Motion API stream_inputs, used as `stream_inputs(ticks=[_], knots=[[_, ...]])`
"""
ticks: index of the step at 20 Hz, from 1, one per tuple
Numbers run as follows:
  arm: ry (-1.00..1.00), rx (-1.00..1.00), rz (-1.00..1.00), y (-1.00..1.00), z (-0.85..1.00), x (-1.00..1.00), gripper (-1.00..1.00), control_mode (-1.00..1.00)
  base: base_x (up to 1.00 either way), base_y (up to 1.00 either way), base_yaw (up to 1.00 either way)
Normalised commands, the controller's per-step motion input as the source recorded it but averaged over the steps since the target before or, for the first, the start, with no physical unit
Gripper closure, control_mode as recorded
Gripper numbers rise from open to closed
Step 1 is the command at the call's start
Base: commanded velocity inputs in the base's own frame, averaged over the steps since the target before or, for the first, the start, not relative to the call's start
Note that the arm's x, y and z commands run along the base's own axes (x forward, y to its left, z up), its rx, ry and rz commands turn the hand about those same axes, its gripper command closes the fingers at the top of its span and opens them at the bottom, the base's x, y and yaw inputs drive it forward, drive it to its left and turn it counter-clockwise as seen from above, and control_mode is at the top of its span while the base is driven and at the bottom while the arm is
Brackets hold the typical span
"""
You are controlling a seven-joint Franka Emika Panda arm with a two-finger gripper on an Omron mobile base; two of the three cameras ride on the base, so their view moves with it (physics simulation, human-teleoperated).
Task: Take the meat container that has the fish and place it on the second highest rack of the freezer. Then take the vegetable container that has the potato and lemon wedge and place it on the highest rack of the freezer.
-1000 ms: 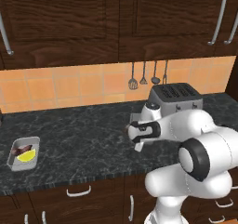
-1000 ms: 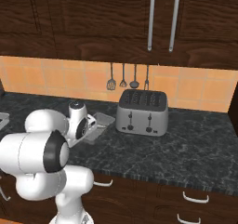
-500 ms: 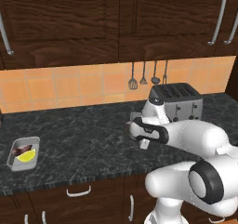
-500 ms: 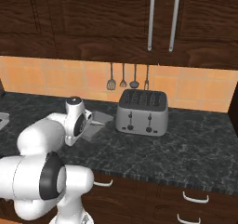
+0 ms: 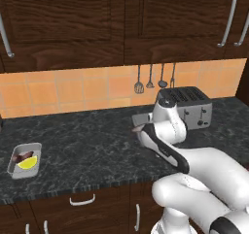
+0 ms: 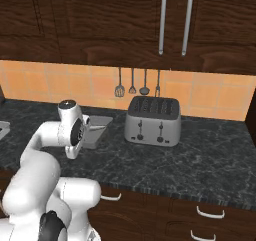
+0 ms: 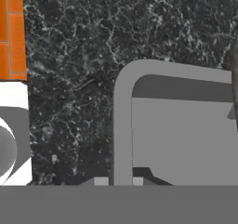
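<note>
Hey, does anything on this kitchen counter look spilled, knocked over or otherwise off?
Nothing stands out. The small tray with the lemon wedge sits flat on the counter, the toaster stands upright, and the grey container under the claw lies level.

The arm (image 5: 194,162) swung across the two base views during the last second. In the left base view its elbow dropped out toward the lower right, and the forearm stretched forward over the table (image 5: 87,145). The wrist (image 5: 168,114) rose and shifted toward the toaster (image 5: 192,104). In the right base view the wrist (image 6: 72,127) moved left and up, uncovering more of the grey container (image 6: 97,130) beside the toaster.
</note>
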Motion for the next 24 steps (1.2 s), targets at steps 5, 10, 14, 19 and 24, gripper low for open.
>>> stream_inputs(ticks=[5,10,14,19,24], knots=[[0.01,-0.12,0.09,-0.24,0.64,-0.58,1.00,-1.00,0.00,0.00,0.00],[0.00,0.00,0.09,-0.63,0.58,-0.43,1.00,-1.00,0.00,0.00,0.00],[0.00,0.04,0.05,-0.42,0.68,-0.32,1.00,-1.00,0.00,0.00,0.00],[0.01,0.06,0.00,-0.05,0.71,-0.19,1.00,-1.00,0.00,0.00,0.00],[0.00,0.08,-0.05,-0.05,0.48,-0.34,1.00,-1.00,0.00,0.00,0.00]])
